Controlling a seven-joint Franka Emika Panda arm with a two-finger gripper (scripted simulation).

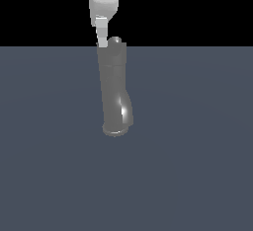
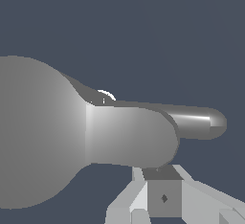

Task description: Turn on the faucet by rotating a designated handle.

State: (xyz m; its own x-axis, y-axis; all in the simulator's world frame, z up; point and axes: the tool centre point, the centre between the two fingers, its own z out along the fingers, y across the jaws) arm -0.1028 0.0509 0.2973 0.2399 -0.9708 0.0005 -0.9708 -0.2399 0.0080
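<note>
Standing: one faucet point(image 1: 115, 94), one handle point(image 2: 196, 123).

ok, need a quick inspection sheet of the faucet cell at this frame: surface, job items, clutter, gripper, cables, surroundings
Surface: flat slate-blue floor, bare where visible.
Faucet: glossy dark-grey tubular body standing upright, flared rim at its foot.
Handle: slim grey lever sticking sideways from the faucet, seen end-on in the exterior view.
Clutter: nothing seen.
Gripper: white gripper at the faucet's top, on the exterior view's left; pale finger close under the handle; contact and jaw state cannot be told.
Cables: nothing seen.
Surroundings: black backdrop beyond the floor.
</note>
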